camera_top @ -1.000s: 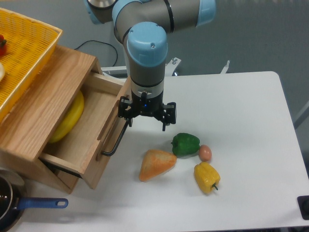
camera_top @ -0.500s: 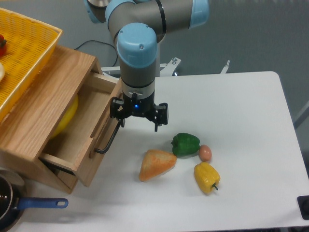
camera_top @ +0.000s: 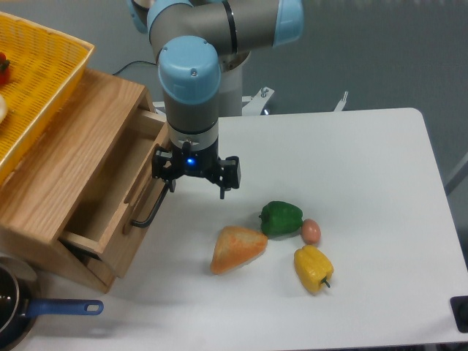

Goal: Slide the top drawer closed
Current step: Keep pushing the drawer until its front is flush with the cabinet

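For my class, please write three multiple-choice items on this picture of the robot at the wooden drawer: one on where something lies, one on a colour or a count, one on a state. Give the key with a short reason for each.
1. Where is the yellow basket?
A. On the cabinet
B. On the white table
C. In the drawer

2. How many peppers lie on the table?
A. One
B. Two
C. Four

3. What state is the top drawer in?
A. Fully shut
B. Removed
C. Partly open

Key:
1 A, the basket rests on the cabinet's top.
2 B, one green pepper and one yellow pepper.
3 C, its front stands out from the cabinet, with the gripper against the black handle.
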Robot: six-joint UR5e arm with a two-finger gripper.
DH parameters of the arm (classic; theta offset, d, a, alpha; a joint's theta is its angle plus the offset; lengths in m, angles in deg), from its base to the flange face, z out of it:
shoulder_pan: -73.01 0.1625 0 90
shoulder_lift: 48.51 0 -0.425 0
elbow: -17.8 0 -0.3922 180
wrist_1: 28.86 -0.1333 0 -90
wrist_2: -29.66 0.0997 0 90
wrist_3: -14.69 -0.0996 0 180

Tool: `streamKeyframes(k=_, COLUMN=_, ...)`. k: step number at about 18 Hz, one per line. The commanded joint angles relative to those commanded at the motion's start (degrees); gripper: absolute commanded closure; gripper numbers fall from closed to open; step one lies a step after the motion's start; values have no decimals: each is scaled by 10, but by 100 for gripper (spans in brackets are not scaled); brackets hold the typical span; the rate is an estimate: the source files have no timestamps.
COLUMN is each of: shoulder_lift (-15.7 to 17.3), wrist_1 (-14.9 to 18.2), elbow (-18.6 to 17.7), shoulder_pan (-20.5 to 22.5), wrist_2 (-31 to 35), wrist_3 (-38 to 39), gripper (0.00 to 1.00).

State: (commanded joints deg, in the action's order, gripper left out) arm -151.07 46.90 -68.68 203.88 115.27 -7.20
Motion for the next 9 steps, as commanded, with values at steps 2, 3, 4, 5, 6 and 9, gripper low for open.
streamKeyframes(k=2, shoulder_lift=1, wrist_1=0, elbow=1, shoulder_pan=-4, wrist_2=0, wrist_3=10, gripper=0)
streamKeyframes(k=3, shoulder_lift=2, wrist_1=0, elbow=1, shoulder_pan=-6, wrist_2=0, wrist_3=10, gripper=0)
streamKeyframes(k=4, shoulder_lift=3, wrist_1=1, elbow=1, shoulder_pan=-7, wrist_2=0, wrist_3=10, gripper=0)
streamKeyframes(k=5, shoulder_lift=4, wrist_1=1, elbow=0, shoulder_pan=-8, wrist_2=0, wrist_3=10, gripper=0)
streamKeyframes(k=6, shoulder_lift=4, wrist_1=4, elbow=0, shoulder_pan=-8, wrist_2=0, wrist_3=11, gripper=0)
streamKeyframes(k=9, shoulder_lift=4, wrist_1=10, elbow=0, shoulder_pan=-12, wrist_2=0, wrist_3=11, gripper=0)
